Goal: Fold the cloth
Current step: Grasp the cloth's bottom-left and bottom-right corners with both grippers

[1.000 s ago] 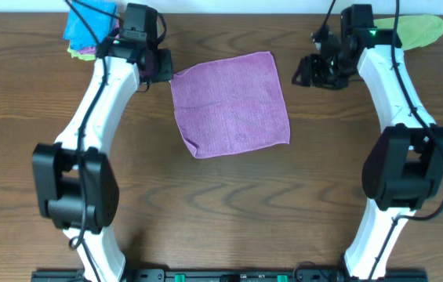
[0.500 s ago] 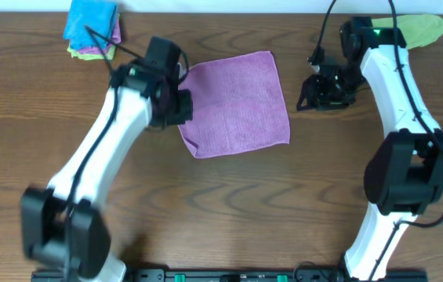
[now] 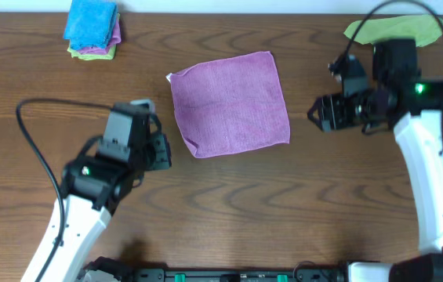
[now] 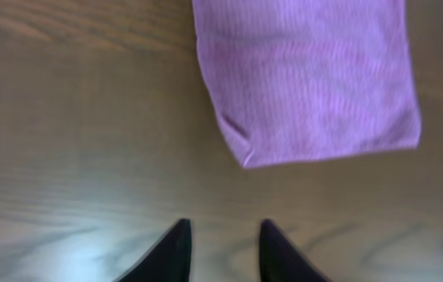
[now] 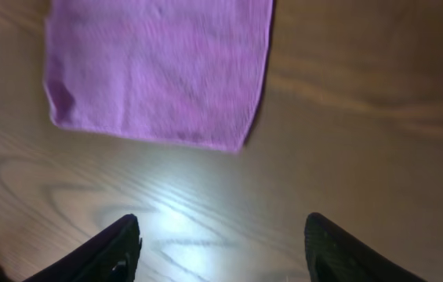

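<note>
Cloth [image 3: 230, 103] flat, upper centre of overhead frame. My left gripper [image 4: 223, 239]: jaws slightly parted, empty, clear of cloth. My right gripper [image 5: 219, 235]: jaws spread wide, empty.

A stack of folded cloths [image 3: 92, 31], bright blue on top, is sitting at the far left of the wooden table [image 3: 229, 207]. A lime-green cloth [image 3: 431, 26] is lying at the far right.
</note>
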Motion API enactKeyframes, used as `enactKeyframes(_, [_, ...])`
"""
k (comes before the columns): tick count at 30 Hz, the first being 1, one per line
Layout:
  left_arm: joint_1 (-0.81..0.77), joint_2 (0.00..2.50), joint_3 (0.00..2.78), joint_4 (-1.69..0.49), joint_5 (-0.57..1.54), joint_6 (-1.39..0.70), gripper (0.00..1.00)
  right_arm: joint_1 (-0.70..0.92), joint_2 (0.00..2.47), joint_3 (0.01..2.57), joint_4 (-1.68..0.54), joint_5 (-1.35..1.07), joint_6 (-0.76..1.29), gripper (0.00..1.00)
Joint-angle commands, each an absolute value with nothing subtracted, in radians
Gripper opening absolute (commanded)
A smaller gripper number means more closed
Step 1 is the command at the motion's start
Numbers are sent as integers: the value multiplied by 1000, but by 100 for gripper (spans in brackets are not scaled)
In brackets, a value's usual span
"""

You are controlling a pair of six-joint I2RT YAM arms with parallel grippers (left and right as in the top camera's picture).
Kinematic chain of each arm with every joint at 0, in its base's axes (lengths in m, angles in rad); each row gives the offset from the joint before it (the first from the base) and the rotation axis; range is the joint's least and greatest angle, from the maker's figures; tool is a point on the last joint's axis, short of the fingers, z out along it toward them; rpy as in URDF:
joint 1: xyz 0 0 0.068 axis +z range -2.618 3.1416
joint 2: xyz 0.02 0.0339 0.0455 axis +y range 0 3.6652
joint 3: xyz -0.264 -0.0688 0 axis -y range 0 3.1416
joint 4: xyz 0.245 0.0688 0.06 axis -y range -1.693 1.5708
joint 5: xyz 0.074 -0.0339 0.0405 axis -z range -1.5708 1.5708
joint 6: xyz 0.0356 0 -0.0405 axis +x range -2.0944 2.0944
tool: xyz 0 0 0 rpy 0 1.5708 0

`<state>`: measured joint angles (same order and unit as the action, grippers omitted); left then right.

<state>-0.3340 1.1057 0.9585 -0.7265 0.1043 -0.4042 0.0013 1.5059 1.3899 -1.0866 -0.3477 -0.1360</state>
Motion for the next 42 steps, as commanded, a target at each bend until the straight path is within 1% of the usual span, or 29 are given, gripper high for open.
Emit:
enactKeyframes(1, [-334,1085,841,-610,154,-487,40,-22,1512,1256,-1021,-415,-124,62])
enactKeyframes(2, [-334,1094,808,-556,175,-506,44,-25,1518,1223,-989,-449,-120,61])
enactKeyframes(5, [-334,1150,741,-424,211,-557,50,-26,1563,1142,-879,-527,-73,62])
enactKeyframes(8, [-334,1252,735,-356,220,-573,53,-25,1634,1131,-825,-584,-63,61])
enactKeyframes(12, [-334,1400,735,-224,307,-594,53,-26,1740,1131,-749,-663,-26,55])
enactKeyframes(18, [-334,1539,736,-90,365,-631,53,-27,1833,1131,-698,-672,7,56])
enactKeyframes(23, [-334,1595,736,-75,372,-653,53,-29,1848,1131,-674,-673,23,59])
enactKeyframes(39, [-334,1649,736,-92,364,-653,50,-45,1868,1131,-648,-686,67,57])
enactKeyframes(42, [-334,1665,736,-78,364,-657,45,-45,1868,1131,-656,-685,67,56])
